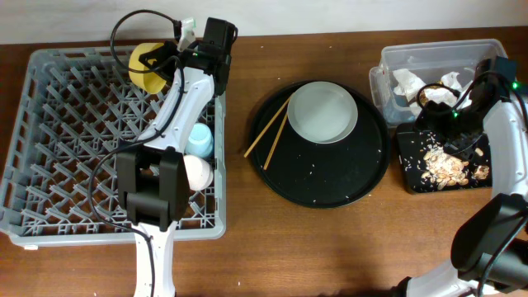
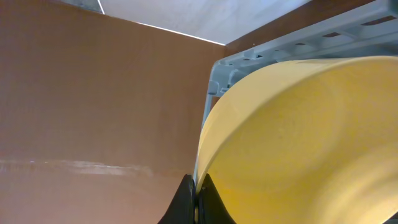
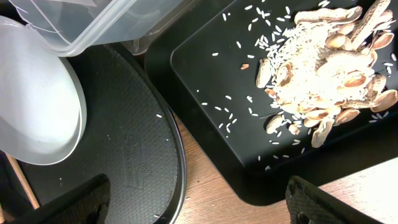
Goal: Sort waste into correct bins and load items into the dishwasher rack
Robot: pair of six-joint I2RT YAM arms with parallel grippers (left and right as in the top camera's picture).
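My left gripper (image 1: 162, 59) is shut on the rim of the small yellow bowl (image 1: 146, 69), held over the back edge of the grey dishwasher rack (image 1: 49, 165); the left wrist view shows the jaws (image 2: 198, 200) pinching the bowl (image 2: 298, 143). A light blue cup (image 1: 200, 140) and a pale pink cup (image 1: 196, 172) lie in the rack by its right wall. The grey-green bowl (image 1: 322, 111) and the chopsticks (image 1: 268, 130) lie on the round black tray. My right gripper (image 1: 442, 122) is open and empty (image 3: 199, 211), above the left side of the shallow black tray (image 3: 211, 81), which holds food scraps (image 3: 323, 74).
The clear tub (image 1: 437, 56) at the back right holds crumpled white napkins (image 1: 411, 82). The big round black tray (image 1: 330, 177) sits mid-table, and its rim (image 3: 177, 155) nearly touches the shallow tray. Rice grains are scattered on both trays. Bare wooden table lies in front.
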